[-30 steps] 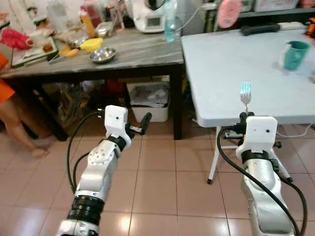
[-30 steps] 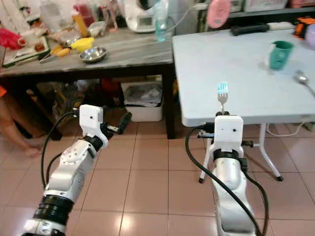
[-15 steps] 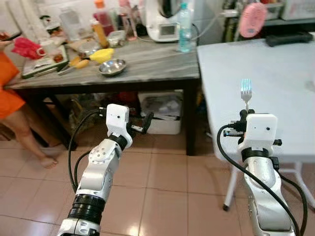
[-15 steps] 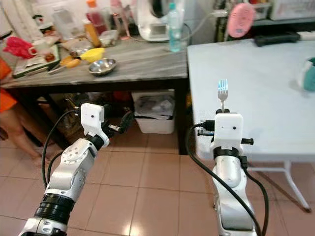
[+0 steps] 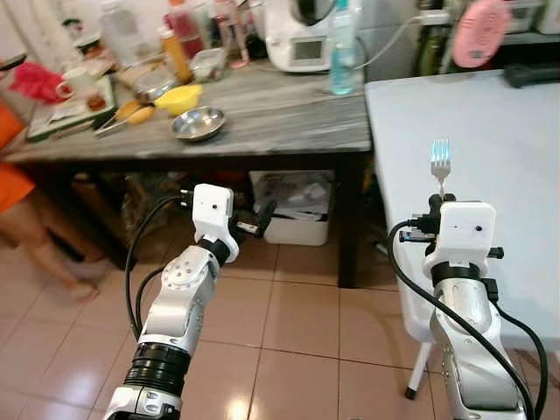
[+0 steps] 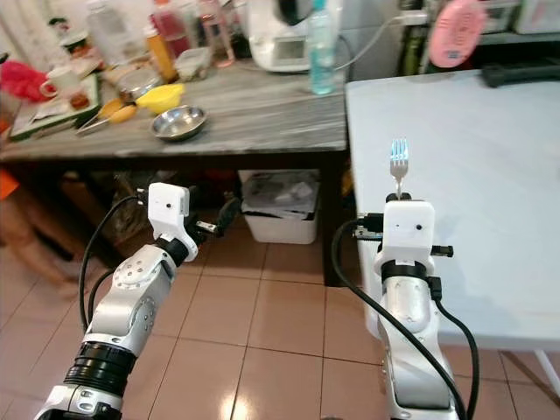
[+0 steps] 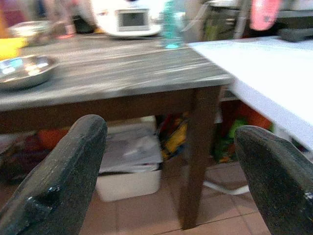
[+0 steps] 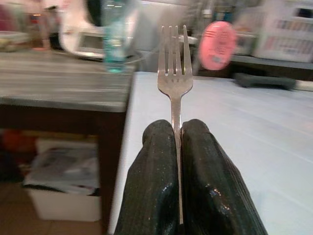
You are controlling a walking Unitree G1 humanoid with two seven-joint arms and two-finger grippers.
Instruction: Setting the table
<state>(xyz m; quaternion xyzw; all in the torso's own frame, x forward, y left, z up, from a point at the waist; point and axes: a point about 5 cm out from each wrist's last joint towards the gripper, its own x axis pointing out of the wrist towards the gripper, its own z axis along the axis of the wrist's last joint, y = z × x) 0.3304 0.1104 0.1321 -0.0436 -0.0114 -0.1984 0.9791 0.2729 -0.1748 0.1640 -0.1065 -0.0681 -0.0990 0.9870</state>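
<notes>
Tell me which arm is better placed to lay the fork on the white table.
The right. Its tool is shut on the fork at the white table's edge. The left tool is open, holding nothing, over the floor by the dark table.

We see a polished metal fork [image 8: 174,82], bright and smooth, pinched between the matt black, faintly ribbed rubbery fingers [image 8: 152,181] of our right gripper [image 8: 177,128]. Our left gripper [image 7: 161,171] has the same dull black, slightly grainy fingers [image 7: 58,186], spread apart. Both arms wear brushed silver metal with glossy white plastic housings and smooth black cables. The white table [image 5: 490,131] looks like matt plastic with a fine texture. The dark table [image 5: 262,105] has a grey, streaked wood-grain top on dark wooden legs. A shiny steel bowl [image 5: 199,123] sits on it. The floor tiles [image 5: 297,324] are glazed terracotta, glossy with reflections.
</notes>
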